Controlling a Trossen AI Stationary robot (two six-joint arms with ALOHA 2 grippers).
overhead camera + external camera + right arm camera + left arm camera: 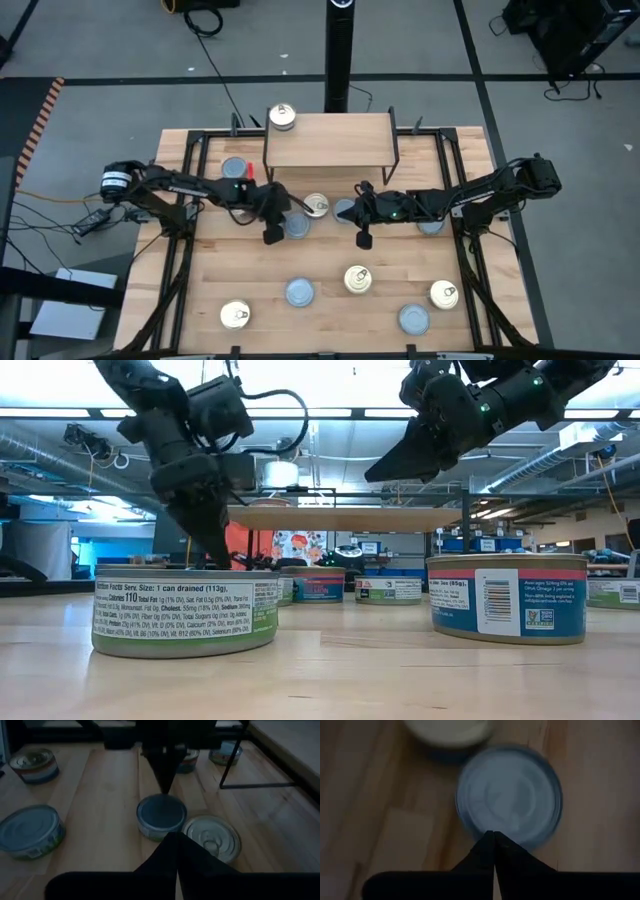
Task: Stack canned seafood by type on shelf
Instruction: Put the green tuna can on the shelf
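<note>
Spread your left gripper's (272, 236) pressed-together fingers and straddle the blue-grey tin (297, 226) squarely; right gripper (364, 240) is pressed together too

A slatted light-wood tabletop (330, 255) sits in a black metal frame (181, 270) on a grey floor (120, 50) crossed by dark tape lines. A black post (340, 55) rises behind the far edge (with loose cables (215, 60) trailing nearby). Striped hazard tape (42, 115) marks the floor at the left.
</note>
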